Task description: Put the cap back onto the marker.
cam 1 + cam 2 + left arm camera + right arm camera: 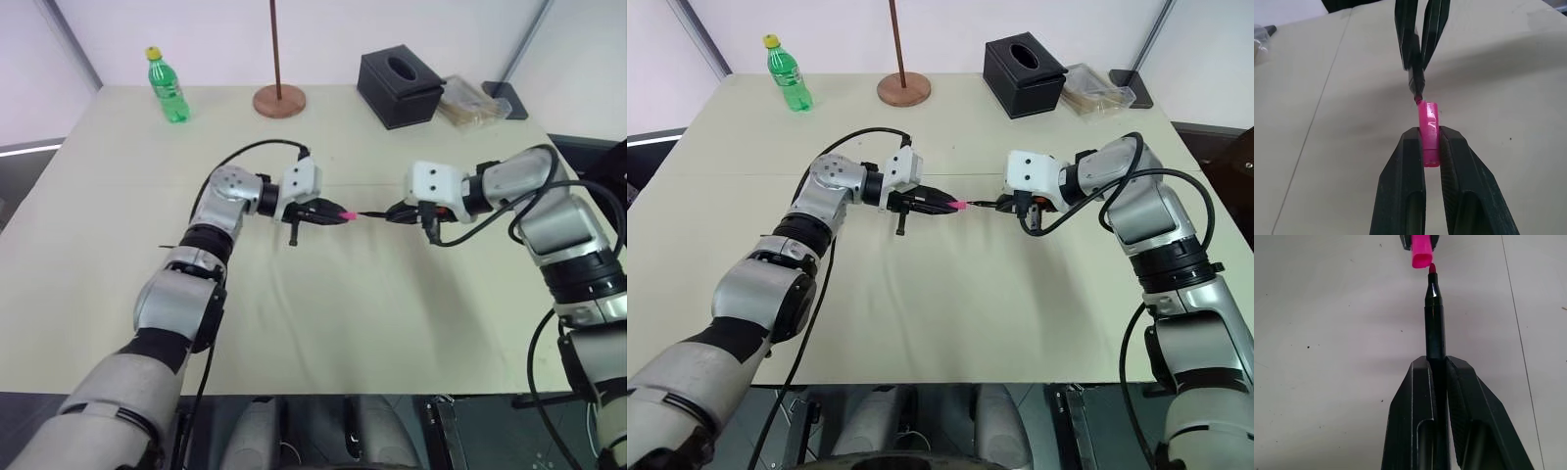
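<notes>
Your left gripper (1431, 147) pinches the cap (1428, 131) above the table (323, 323); your right gripper (1439, 367) clamps the marker (1434, 318), tip just at the cap's mouth. Beyond: green bottle (168, 86), black tissue box (399, 88), its slot dark.

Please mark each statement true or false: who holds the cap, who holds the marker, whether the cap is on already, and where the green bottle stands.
1. The left end effector holds the pink cap. True.
2. The right end effector is open and holds nothing. False: it is shut on the black marker.
3. The cap is fully seated on the marker. False: the marker's tip is just at the cap's opening, not yet pushed in.
4. The green bottle stands upright on the table. True.
5. The tissue box is white. False: it is black.
</notes>
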`<state>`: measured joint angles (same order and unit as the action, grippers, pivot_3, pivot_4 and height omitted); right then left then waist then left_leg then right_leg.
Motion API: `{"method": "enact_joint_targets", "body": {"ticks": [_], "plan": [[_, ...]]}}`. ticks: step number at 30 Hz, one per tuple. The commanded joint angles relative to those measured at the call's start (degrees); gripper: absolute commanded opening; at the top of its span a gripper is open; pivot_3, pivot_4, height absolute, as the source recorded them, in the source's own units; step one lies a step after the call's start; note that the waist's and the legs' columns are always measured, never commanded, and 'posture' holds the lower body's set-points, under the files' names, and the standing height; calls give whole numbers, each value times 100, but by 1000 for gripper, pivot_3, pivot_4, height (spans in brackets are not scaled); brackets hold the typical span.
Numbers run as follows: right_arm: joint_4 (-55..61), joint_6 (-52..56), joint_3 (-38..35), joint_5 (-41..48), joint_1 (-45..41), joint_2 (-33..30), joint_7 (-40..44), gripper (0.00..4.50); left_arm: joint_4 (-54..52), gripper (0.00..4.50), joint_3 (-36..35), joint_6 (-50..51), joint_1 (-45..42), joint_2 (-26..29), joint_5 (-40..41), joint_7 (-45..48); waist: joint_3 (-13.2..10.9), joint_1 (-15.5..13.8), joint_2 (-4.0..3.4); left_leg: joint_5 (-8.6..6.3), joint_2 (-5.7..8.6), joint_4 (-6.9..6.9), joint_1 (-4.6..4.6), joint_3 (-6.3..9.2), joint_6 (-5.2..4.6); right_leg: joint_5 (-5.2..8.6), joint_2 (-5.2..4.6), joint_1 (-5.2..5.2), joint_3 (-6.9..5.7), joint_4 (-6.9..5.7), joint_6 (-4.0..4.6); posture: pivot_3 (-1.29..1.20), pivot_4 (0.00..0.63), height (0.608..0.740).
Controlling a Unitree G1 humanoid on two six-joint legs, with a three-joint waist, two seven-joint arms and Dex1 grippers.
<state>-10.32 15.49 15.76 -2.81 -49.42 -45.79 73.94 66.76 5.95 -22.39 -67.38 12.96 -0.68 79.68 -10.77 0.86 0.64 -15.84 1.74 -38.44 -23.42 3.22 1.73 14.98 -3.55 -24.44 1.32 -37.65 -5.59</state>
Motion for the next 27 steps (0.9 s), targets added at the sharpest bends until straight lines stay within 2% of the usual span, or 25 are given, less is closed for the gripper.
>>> {"method": "enact_joint_targets", "body": {"ticks": [1,27], "plan": [[104,-44,-95,-7,-136,-23,-31,0,-24,46,-1,-154,-170,29,-29,-44,0,0,0,0,0,0,0,0,0,0,0,0,0,0,0,0,150,740],[165,8,-75,7,-133,117,-58,0,105,46,-17,-180,-306,-157,-36,-334,0,0,0,0,0,-3,0,0,0,0,0,0,0,-3,0,0,150,740]]}}
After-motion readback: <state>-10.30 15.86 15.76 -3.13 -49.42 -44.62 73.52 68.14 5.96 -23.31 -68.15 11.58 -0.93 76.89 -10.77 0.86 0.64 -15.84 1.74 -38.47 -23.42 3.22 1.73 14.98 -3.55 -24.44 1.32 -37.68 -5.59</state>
